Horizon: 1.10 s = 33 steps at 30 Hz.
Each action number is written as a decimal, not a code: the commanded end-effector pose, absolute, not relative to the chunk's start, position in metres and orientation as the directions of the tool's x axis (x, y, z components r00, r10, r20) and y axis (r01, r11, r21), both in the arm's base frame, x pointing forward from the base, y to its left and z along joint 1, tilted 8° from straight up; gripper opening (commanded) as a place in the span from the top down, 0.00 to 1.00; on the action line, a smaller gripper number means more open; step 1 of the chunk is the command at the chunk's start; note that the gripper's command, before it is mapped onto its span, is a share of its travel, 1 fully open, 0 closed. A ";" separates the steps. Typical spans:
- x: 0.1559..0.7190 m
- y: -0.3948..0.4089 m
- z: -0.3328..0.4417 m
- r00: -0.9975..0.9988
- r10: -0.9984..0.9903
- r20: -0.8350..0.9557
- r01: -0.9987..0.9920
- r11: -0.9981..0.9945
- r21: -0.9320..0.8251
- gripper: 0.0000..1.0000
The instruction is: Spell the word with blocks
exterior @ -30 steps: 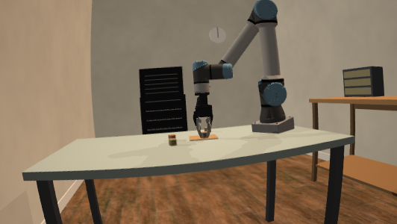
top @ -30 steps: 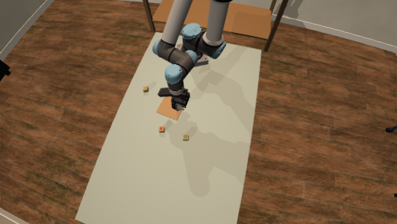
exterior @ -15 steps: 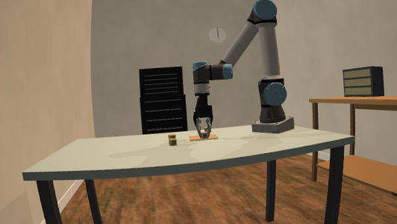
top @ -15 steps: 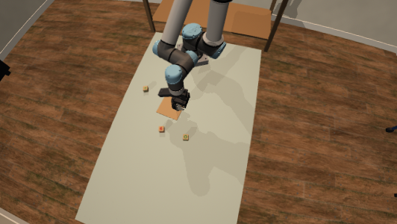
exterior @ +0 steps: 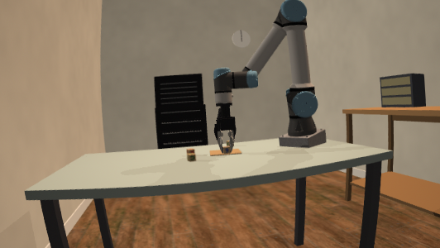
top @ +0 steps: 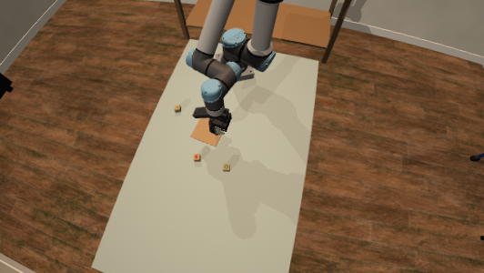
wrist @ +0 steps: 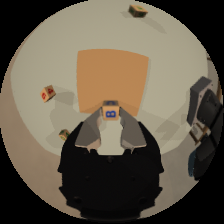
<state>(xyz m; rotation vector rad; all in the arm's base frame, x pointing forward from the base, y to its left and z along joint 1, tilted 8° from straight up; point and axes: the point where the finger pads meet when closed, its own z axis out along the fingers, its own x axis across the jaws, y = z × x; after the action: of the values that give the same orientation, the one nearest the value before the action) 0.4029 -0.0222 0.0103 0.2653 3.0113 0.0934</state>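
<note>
Pale tabletop (top: 255, 196) (exterior: 136, 174) (wrist: 45, 65) | orange mat (top: 203, 135) (exterior: 213, 153) (wrist: 112, 75) | pincer (top: 219, 132) (exterior: 226, 151) (wrist: 110, 107) clamped on B block (exterior: 227, 150) (wrist: 110, 112) | three blocks off mat

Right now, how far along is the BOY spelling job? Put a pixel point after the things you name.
No letter looks placed and released. The black gripper (top: 219, 131) (exterior: 226, 150) (wrist: 110, 107) grips the wooden block with a blue B (exterior: 227, 150) (wrist: 110, 111) at the orange mat (top: 204, 136) (exterior: 214, 153) (wrist: 112, 75). Three other wooden blocks (top: 177, 108) (top: 196, 157) (top: 226, 167) (exterior: 190, 151) (exterior: 191, 157) (exterior: 228, 143) (wrist: 48, 93) (wrist: 138, 10) (wrist: 64, 134) lie off it; two must still join the row.
</note>
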 end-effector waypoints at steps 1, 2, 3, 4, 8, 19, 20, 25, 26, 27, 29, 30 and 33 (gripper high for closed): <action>0.403 -0.022 0.011 -0.978 0.178 -0.112 0.170 0.983 0.071 0.91; 0.403 -0.022 0.011 -0.978 0.178 -0.112 0.170 0.983 0.071 0.91; 0.403 -0.022 0.011 -0.978 0.178 -0.112 0.170 0.983 0.071 0.91; 0.403 -0.022 0.011 -0.978 0.178 -0.112 0.170 0.983 0.071 0.91; 0.403 -0.022 0.011 -0.978 0.178 -0.112 0.170 0.983 0.071 0.91; 0.403 -0.022 0.011 -0.978 0.178 -0.112 0.170 0.983 0.071 0.84; 0.403 -0.022 0.011 -0.978 0.178 -0.112 0.170 0.983 0.071 0.84; 0.403 -0.022 0.011 -0.978 0.178 -0.112 0.170 0.983 0.071 0.76; 0.403 -0.022 0.011 -0.978 0.178 -0.112 0.170 0.983 0.071 0.76; 0.403 -0.022 0.011 -0.978 0.178 -0.112 0.170 0.983 0.071 0.76; 0.403 -0.022 0.011 -0.978 0.178 -0.112 0.170 0.983 0.071 0.76; 0.403 -0.022 0.011 -0.978 0.178 -0.112 0.170 0.983 0.071 0.72; 0.403 -0.022 0.011 -0.978 0.178 -0.112 0.170 0.983 0.071 0.72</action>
<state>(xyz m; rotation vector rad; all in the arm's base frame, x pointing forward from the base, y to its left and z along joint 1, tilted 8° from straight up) 0.4029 -0.0222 0.0103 0.2653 3.0113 0.0934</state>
